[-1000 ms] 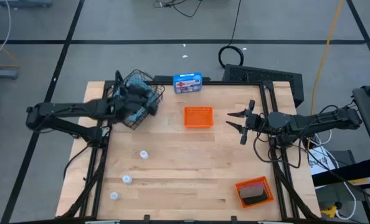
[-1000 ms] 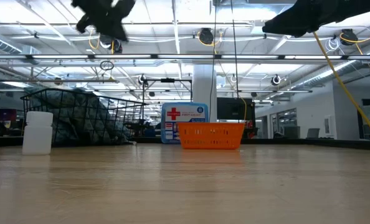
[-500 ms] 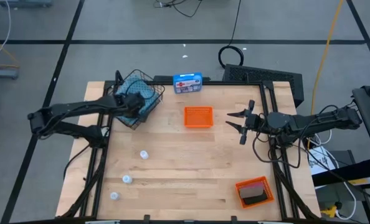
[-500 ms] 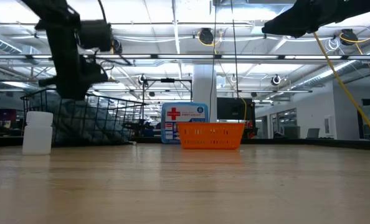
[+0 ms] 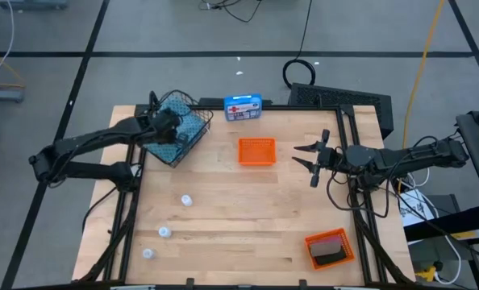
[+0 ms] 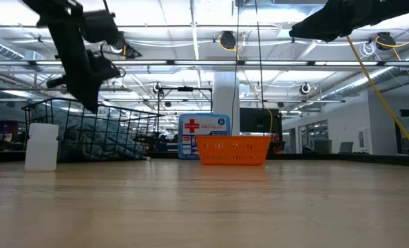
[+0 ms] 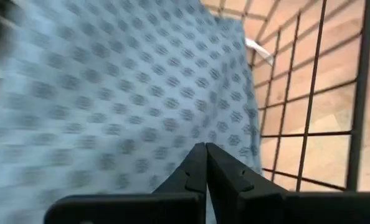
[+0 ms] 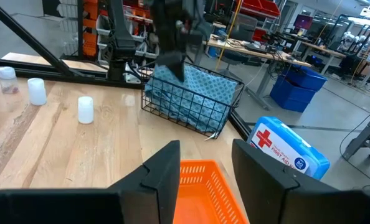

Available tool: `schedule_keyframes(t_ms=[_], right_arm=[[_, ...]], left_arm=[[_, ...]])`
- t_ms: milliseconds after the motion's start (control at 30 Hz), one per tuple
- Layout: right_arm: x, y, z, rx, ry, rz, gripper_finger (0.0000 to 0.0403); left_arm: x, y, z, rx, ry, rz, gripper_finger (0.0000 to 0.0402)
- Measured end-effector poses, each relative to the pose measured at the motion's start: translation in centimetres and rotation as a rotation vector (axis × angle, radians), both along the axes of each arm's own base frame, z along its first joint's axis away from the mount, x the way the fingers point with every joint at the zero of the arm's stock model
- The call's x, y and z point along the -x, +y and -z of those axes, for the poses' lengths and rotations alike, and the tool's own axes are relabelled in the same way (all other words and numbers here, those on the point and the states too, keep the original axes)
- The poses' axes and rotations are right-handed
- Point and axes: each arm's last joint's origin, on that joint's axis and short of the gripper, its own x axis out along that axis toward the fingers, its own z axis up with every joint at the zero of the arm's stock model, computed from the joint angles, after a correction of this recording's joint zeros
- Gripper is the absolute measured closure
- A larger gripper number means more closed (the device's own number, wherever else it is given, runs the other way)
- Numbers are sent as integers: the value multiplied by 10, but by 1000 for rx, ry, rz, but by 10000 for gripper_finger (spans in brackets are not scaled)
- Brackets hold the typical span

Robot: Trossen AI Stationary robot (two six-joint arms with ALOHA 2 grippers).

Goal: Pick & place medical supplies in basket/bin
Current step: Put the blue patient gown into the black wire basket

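Observation:
The dark wire-mesh basket (image 5: 177,127) stands at the table's far left and holds the folded teal patterned cloth (image 7: 129,93). My left gripper (image 7: 205,149) is shut, slants down into the basket and ends right over the cloth. Three small white vials (image 5: 187,200) (image 5: 164,232) (image 5: 147,253) stand on the wood toward the near left. My right gripper (image 5: 297,155) hovers open and level at the right, facing the middle of the table, with nothing between its fingers. No rolls show. My left gripper comes at the teal cloth (image 7: 172,124) from above with its fingers together. Whether its fingertips touch the cloth cannot be told.
An orange tray (image 5: 256,151) sits mid-table, just in front of my right gripper. A blue box with a red cross label (image 5: 243,106) stands at the far edge. Another orange tray (image 5: 330,248) with something dark in it lies at the near right. Bare wood lies between.
My left gripper has come down from high above the table to the basket's rim and tipped steeply downward, staying shut. The cloth in the basket, which the arm covered before, now shows in the high view.

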Motion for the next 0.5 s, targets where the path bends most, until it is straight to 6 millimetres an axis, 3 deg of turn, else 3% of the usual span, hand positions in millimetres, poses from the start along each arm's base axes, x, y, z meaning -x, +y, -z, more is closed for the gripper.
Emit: schedule_keyframes(t_ms=[133, 233, 333, 500], right_arm=[[0, 0, 0, 0, 0, 0, 269], [0, 0, 0, 4, 1, 0, 269], [0, 0, 0, 9, 3, -1, 269], [0, -1, 6, 24, -9, 27, 269]], left_arm=[[10, -5, -27, 4, 45, -31, 395], [19, -7, -27, 54, 130, -61, 395], [23, -5, -13, 69, 192, -113, 397], [26, 1, 28, 87, 275, -162, 393]])
